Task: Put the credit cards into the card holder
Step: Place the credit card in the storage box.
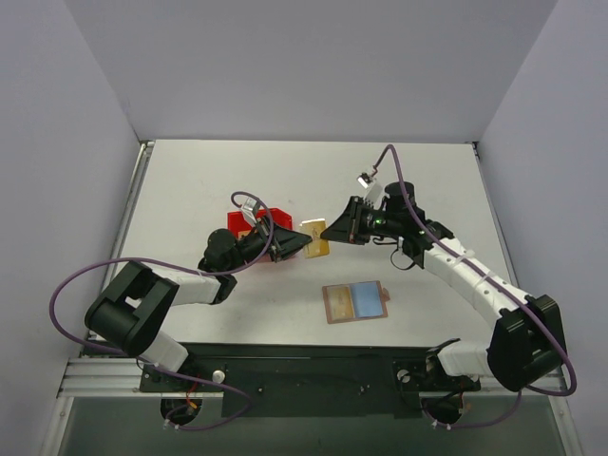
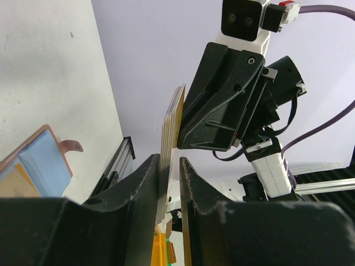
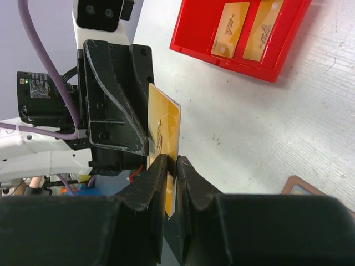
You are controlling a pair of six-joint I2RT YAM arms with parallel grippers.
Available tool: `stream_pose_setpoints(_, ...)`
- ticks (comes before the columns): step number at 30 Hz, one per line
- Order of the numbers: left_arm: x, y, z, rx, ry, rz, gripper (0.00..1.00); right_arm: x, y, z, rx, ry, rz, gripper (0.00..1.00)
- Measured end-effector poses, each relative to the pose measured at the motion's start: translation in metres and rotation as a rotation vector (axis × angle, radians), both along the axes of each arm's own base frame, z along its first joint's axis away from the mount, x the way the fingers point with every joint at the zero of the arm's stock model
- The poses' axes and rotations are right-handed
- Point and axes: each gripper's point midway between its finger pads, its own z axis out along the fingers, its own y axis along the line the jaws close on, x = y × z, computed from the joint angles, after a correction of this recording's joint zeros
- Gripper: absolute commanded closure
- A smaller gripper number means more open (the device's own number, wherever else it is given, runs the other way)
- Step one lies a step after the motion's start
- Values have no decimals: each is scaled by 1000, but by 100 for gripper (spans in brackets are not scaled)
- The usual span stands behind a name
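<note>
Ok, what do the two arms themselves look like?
The left arm and right arm match: white links, bulky black joint housings, and black angular jaws. A purple cable loops along each arm, and each wrist carries a small black-and-white camera block.

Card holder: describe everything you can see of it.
The card holder lies open and flat, inside up, on the white table, nearer the arm bases than the red bin. Brown leather-like border, tan half at left, light blue half at right, small clasp tab jutting from the right edge. Nothing touches it.
</note>
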Motion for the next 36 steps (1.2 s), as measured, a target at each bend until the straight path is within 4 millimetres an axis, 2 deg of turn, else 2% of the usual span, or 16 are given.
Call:
stream_pose_setpoints(16,1,-1,-2,-9,12,-2,70,3,-8,1,0,-1,-39,94)
stream_pose_setpoints(32,0,0,5,-29,-12,-5,69,5,3,2,69,28,-15,94)
stream_pose_setpoints(36,0,0,5,-30,-11,-7,72,4,6,2,75,28,-6,94)
